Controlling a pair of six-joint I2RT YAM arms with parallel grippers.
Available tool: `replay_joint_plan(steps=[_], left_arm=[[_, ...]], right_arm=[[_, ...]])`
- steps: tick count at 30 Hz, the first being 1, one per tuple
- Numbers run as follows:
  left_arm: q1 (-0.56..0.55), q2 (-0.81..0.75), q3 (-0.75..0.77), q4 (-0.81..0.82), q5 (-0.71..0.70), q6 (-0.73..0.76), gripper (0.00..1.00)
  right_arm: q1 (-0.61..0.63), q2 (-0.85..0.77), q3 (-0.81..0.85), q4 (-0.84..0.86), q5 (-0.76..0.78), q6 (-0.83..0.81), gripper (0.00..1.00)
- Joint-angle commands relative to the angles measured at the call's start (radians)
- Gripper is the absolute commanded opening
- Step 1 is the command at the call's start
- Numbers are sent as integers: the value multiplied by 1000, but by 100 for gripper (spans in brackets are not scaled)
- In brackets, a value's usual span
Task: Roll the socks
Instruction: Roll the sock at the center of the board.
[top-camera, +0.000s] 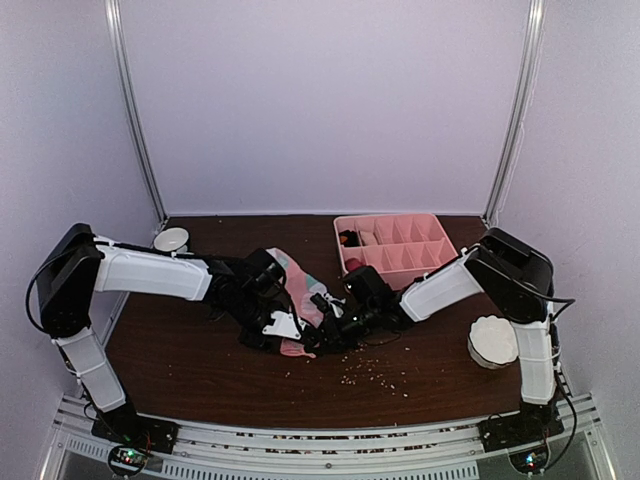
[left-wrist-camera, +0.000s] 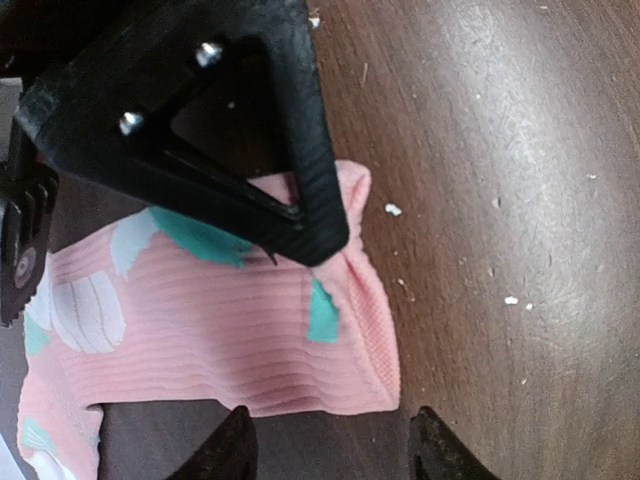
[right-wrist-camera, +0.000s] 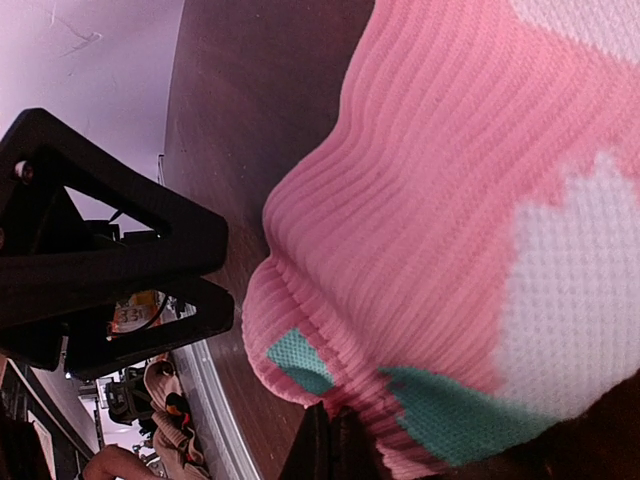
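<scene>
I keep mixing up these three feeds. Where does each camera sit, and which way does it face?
Top external: above and behind the bases, looking down on the table; both arms show, meeting at the pink sock.
Left wrist: on the left arm, looking down at the sock; left gripper at the bottom edge.
Right wrist: on the right arm, close against the sock; right gripper pinches it at the bottom.
Shared: both wrist views show the sock and the other gripper.

Dark wooden counter (top-camera: 180, 350): pink sock (top-camera: 295, 275) at centre, pink divided tray (top-camera: 420, 276) rear right, white bowl (top-camera: 171, 239) rear left, white scalloped dish (top-camera: 493, 340) right, crumbs (top-camera: 370, 372) near front.
</scene>
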Motion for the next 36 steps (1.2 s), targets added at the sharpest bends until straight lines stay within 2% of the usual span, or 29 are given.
replay_joint_plan(steps=[1,10,15,19,24,27,28,32,36], left_arm=[[-5,36,58,-51,45,-4,53],[-13,102,93,-109,66,-62,48],[-13,107,92,-89,49,-101,43],[-20,116,106,-85,52,-126,34],[-25,140,122,-92,38,-158,17],[-19,152,137,-136,52,-167,0],[-11,156,144,-172,73,-162,0],[24,166,192,-257,175,-165,0],[49,203,242,-318,221,-175,0]], right_arm=[[-6,-6,14,-18,-20,16,0],[-8,1,20,-24,-33,50,0],[-10,-8,1,49,-45,106,0],[-10,-8,-1,119,-51,165,0],[-10,-1,-19,213,-40,244,0],[-11,-18,-22,108,0,161,0],[-11,-31,-22,50,20,108,0],[-16,-100,-67,-42,103,-41,8],[-26,-169,-105,-85,160,-149,30]])
